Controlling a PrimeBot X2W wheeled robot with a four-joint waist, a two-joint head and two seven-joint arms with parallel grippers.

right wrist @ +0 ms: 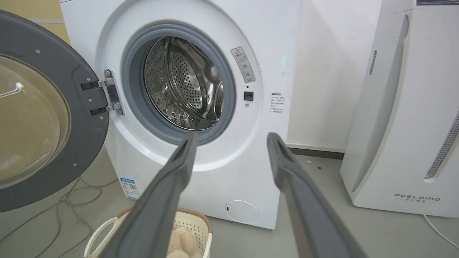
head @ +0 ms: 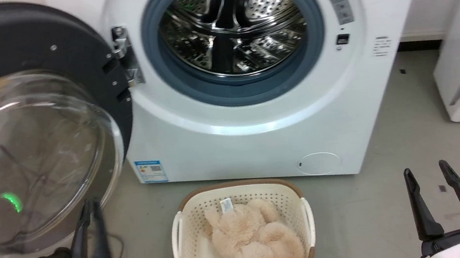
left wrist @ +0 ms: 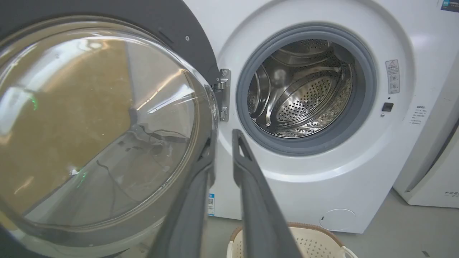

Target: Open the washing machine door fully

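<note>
Round glossy black, glass-windowed washing machine door [head: 23, 45] stands swung wide, left of the big white washing machine [head: 258, 143]. My left gripper [head: 91, 203], nearly clenched and seemingly empty, sits just beside it; a bump could swing it shut. My right gripper [head: 424, 168] gapes, empty.
</note>
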